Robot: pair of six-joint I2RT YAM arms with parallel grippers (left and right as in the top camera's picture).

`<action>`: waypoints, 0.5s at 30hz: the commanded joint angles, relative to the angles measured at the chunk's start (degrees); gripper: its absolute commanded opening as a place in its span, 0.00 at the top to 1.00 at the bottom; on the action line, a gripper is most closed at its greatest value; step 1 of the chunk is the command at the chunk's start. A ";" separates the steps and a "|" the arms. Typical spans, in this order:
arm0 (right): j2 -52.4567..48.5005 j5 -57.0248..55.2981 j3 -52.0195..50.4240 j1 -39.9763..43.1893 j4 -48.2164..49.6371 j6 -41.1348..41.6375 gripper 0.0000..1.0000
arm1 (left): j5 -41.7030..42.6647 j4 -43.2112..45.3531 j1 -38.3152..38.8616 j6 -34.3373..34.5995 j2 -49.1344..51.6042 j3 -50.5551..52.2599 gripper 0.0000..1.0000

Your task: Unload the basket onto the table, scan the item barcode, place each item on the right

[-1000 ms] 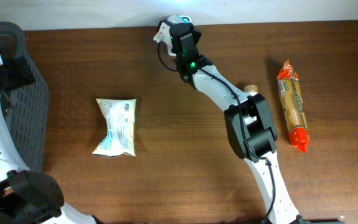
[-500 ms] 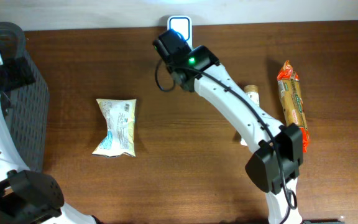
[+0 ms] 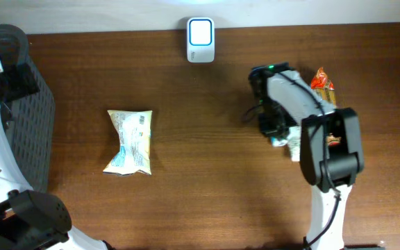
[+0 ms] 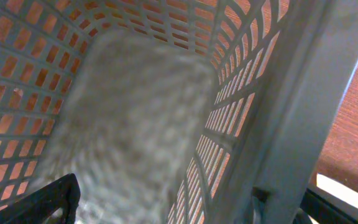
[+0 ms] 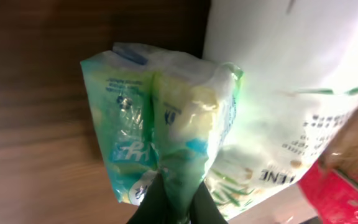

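- At the table's 9 o'clock edge stands the grey lattice basket (image 3: pixel 30 111). The left gripper (image 4: pixel 185 208) hangs over its inside with the jaws spread as wide as they go and nothing between them.
- Toward 3 o'clock from the basket, a pale crinkled pouch (image 3: pixel 130 142) lies flat on the wood, well apart from both arms.
- The white scanner (image 3: pixel 201 31) sits at the 12 o'clock edge with its window lit.
- The right gripper (image 3: pixel 273 128) is at about 3 o'clock on the table, well clear of the scanner at about its 4 o'clock. Its jaws are pinched almost fully together on a bunched fold of a green-and-white packet (image 5: pixel 166 118).
- That packet looks light, soft and glossy. The film is likely slippery, and the body would sag or swing from a seam grip.
- A hold on the flat crimped seam suits it best, since squeezing the puffy middle could crush the contents or wrinkle the printed code.
- No barcode shows on the face in view.
- At 3 o'clock of the packet, a white printed pack (image 5: pixel 278 93) and an orange-red pack (image 3: pixel 323 87) lie just beside it.
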State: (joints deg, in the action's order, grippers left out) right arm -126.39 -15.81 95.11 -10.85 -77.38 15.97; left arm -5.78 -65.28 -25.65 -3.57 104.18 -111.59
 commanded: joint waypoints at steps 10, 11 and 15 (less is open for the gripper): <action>4.85 3.80 12.87 2.16 -6.43 -7.45 0.06 | 0.44 0.09 -0.39 0.33 0.07 0.17 0.01; 5.20 9.11 15.67 1.01 -5.97 -8.26 0.04 | 0.44 0.09 -0.42 0.33 0.07 0.17 0.01; 4.48 34.25 18.12 -4.61 5.79 -8.24 0.01 | 0.44 0.07 -0.39 0.33 0.07 0.17 0.01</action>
State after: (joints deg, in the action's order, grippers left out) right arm -122.37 -0.56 112.55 -11.92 -75.85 8.51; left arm -5.78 -65.28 -25.65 -3.57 104.18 -111.59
